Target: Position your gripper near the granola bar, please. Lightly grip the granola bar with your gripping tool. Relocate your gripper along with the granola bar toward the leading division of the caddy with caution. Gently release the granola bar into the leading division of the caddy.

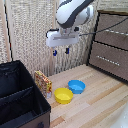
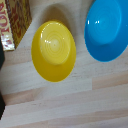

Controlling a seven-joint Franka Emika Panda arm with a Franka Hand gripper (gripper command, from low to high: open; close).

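Nearest the exterior camera, the caddy fills the lower corner, its leading division cut off by the picture's edge. Just beside the caddy's wall, on the side toward the bowls, the granola bar stands upright on the wooden tabletop. A yellow bowl sits close by the bar, and a blue bowl touches or nearly touches the yellow one. High above these, well apart from the bar, hangs the gripper, jaws released and holding nothing. Bare tabletop stretches from the bowls away from the caddy toward a wooden drawer unit. Seen from the wrist, the bar is partly cropped, its lettering blurred.
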